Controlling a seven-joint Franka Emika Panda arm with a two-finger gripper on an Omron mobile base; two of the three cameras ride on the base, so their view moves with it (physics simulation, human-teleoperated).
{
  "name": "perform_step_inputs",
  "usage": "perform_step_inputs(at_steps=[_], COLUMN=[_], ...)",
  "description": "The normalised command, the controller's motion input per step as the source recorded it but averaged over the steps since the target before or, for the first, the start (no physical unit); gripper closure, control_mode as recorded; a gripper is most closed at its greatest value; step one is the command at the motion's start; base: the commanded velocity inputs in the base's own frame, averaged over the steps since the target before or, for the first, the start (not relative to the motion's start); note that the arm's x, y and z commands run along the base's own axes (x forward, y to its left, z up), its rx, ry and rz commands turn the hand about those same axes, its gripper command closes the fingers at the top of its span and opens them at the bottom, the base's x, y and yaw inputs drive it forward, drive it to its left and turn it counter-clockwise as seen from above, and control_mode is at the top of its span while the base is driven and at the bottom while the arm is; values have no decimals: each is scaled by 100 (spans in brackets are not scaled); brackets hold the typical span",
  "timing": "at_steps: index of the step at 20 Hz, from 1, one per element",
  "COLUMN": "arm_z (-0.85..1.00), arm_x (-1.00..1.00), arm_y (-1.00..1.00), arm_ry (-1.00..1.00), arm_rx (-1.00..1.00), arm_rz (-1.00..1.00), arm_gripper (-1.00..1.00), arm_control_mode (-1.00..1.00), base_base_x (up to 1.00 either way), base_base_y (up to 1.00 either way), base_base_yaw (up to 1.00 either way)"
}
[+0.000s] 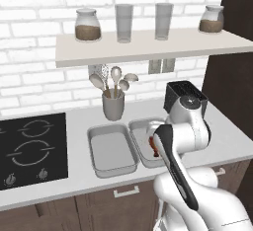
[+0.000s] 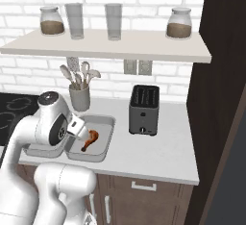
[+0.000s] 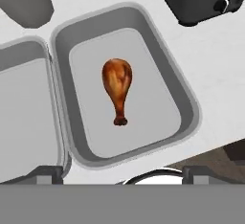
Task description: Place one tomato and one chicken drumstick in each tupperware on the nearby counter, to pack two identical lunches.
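claw: gripper (image 3: pixel 112 179) hangs above the right-hand tupperware (image 3: pixel 184 98); just the two dark fingertips (image 3: pixel 47 174) show at the bottom of the hand view, set wide apart, nothing between them; so spread and empty

drumstick: one chicken drumstick (image 3: pixel 117 88) lies flat in the middle of that tray, fat end toward the wall, bone end toward the counter's front edge; clear of the tray walls; also seen from the right base camera (image 2: pixel 90 139)

other tray: left-hand tupperware (image 1: pixel 112 151) sits just beside the first, rims nearly touching; nothing in it as far as I can see (its far part is hidden by the arm in the right base view)

tomatoes: not to be made out here; can't say where they are

step: I'd judge one drumstick placed, hand free above it; task early, three items left to bring

next move: probably lift away and go fetch a tomato or the second drumstick; calls for a clean rise straight up so the fingers don't catch the tray rim

counter: pale counter (image 2: pixel 163 147) carries both trays near its front edge

around: black toaster (image 2: pixel 144 109) to the right of the trays, apart from them; grey utensil holder (image 1: pixel 113 105) with spoons just behind the left tray; cooktop (image 1: pixel 30 148) further left; shelf (image 1: pixel 148 45) with jars and glasses overhead

in the way: shelf overhang limits a tall lift; utensil holder close on the wall side; toaster near if swinging right
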Motion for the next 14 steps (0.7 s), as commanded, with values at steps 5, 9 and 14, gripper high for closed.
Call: perform_step_inputs(at_steps=[5,9,14], arm_z=[12,0,0], arm_x=[-40,0,0], arm_y=[5,0,0], arm_ry=[-16,0,0], arm_rx=[-2,0,0], arm_rz=[1,0,0], arm_gripper=[-100,-100,-100], arm_control_mode=[100,100,100], base_base_x=[-60,-100,-100], base_base_y=[9,9,-17], base_base_yaw=[1,2,0])
